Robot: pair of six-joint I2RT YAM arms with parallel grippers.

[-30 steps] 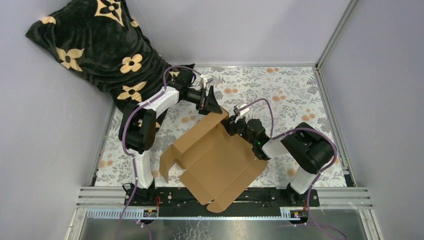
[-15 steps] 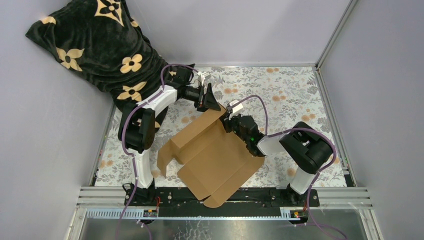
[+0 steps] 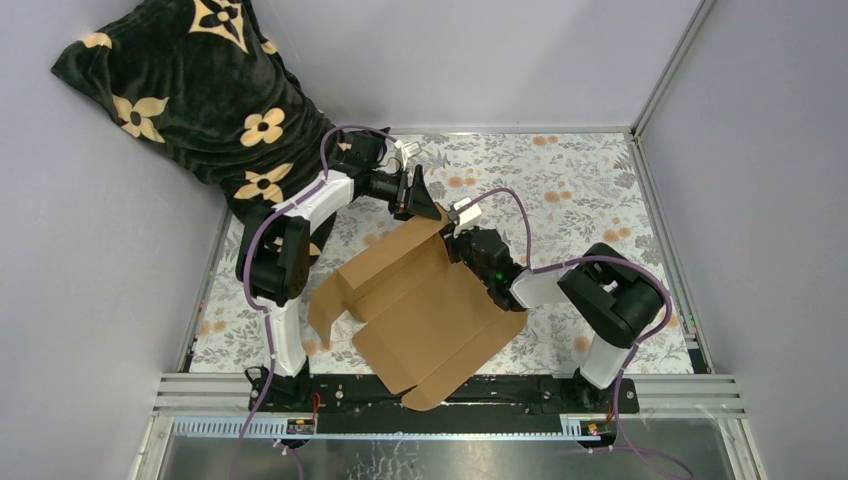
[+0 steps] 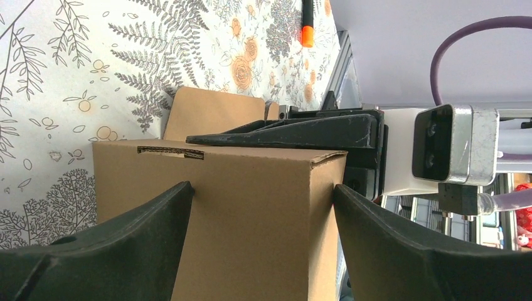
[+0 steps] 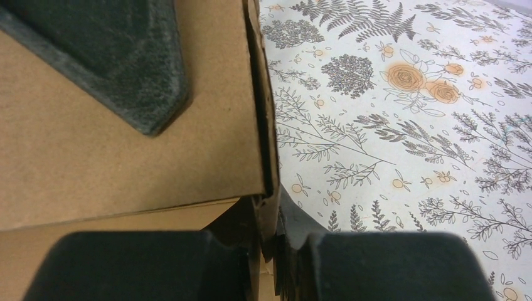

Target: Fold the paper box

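Half-folded brown paper box (image 3: 430, 320) lies near the middle of the floral surface (image 3: 580, 190). My right gripper (image 5: 271, 241) pinches its raised wall's edge; my left gripper (image 4: 260, 188) gapes wide at the far corner. Light, stiff, probably crease-prone: grip beside folds.

The left wrist view's bottom edge crops the paper box (image 4: 219, 213)

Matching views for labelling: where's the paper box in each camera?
Top external: paper box at centre, reaching the near edge.
Left wrist: lower centre, straddled by the left gripper.
Right wrist: left half, its wall edge pinched in the right gripper.
Shared landmark: floral table cover, visible in all three views.
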